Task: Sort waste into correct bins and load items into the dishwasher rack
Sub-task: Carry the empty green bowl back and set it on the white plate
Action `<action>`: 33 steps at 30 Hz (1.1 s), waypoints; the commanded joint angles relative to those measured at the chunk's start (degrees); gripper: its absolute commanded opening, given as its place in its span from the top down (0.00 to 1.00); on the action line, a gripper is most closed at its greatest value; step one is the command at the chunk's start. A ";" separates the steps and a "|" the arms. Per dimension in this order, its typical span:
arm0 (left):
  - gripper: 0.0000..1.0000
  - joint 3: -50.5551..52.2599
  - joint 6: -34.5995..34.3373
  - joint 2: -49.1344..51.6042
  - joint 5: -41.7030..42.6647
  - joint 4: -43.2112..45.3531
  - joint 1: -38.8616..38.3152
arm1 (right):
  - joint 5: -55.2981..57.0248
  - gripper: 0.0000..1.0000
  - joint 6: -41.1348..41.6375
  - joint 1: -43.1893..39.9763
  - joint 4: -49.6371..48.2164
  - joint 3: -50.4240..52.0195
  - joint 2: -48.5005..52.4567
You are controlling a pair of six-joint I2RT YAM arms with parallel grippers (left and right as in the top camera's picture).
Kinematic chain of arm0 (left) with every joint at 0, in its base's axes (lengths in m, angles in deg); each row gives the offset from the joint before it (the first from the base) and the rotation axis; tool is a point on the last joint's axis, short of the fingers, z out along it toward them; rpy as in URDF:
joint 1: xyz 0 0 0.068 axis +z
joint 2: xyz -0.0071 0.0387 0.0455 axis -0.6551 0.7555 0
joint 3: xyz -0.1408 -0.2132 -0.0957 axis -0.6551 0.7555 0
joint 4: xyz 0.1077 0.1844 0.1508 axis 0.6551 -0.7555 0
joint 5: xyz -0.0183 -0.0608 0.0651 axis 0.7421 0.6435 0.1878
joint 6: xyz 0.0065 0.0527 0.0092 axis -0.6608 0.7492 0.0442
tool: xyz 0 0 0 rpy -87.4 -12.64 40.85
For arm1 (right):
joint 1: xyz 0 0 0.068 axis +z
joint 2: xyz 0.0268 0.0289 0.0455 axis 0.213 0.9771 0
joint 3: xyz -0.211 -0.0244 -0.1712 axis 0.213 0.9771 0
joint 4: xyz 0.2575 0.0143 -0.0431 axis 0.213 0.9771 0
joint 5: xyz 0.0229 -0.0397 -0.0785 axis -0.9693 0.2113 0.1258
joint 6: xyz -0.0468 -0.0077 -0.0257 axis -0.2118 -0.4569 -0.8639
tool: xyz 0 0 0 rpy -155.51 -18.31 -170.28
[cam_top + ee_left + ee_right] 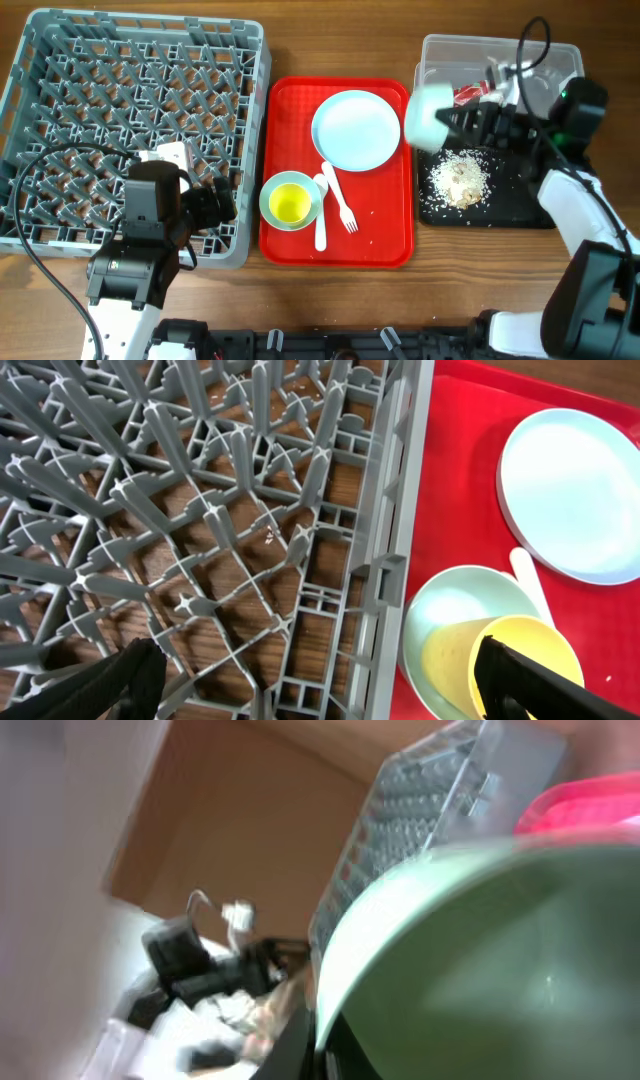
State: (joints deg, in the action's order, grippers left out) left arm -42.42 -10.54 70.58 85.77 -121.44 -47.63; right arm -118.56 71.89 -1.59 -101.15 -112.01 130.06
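Overhead, we look straight down on the whole table point(340, 40). Left wrist looks closely down on rack point(200, 540) and tray point(460, 480), both shared with overhead; right wrist crowds a bowl point(480, 960).

A: Setting to be classified. What is observed?

B: A robot test bench is indicated, not a working kitchen. Two robot arms are seen rising from the lower edge of the overhead frame: the left arm point(140, 250) at lower left, the right arm point(585, 215) at the right edge. Loose black cables point(17, 222) are draped over a wood-grain table point(330, 310).

A: Kitchen evidence?

B: Only props are noted. A grey dishwasher rack point(150, 22) is laid directly on the table at upper left. A red serving tray point(385, 245) is placed at centre, with a clear tub point(440, 48) and a black tray point(520, 212) at right.

A: Surroundings?

B: In the right wrist view, a plain brown surface point(230, 810) is made out at upper left. It is blurred and cannot be identified.
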 commanded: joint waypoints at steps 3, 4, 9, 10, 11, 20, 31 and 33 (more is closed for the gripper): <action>0.00 -1.11 -0.48 0.13 0.52 0.83 -0.17 | -0.55 0.96 33.75 4.15 -24.09 -1.42 -1.66; 0.00 -1.11 -0.48 0.13 0.52 1.11 -0.17 | -0.48 0.95 33.57 4.87 -24.26 -1.42 -1.25; 0.00 -1.11 -0.48 0.13 0.52 1.29 -0.17 | 12.50 0.96 33.14 6.71 -35.63 -2.08 -1.01; 0.00 -1.11 -0.48 0.13 0.52 1.31 -0.17 | 15.74 0.96 32.37 6.75 -36.52 -2.08 -1.01; 0.00 -1.11 -0.48 0.13 0.52 1.29 -0.17 | 20.02 0.96 29.97 6.78 -36.06 -2.10 -1.01; 0.00 -1.11 -0.50 0.13 0.52 1.29 -0.17 | 40.19 0.96 -17.00 12.59 24.09 -21.07 -1.01; 0.00 -1.11 -0.50 0.13 0.52 1.29 -0.17 | 75.56 0.96 -47.87 37.38 62.29 -32.17 6.86; 0.00 -1.11 -0.50 0.13 0.52 1.29 -0.17 | 77.59 0.96 -47.71 40.76 62.12 -32.17 11.91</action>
State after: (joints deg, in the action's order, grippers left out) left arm -42.44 -10.54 70.67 85.77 -120.30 -47.63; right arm -47.59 28.44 35.85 -39.06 -143.61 136.25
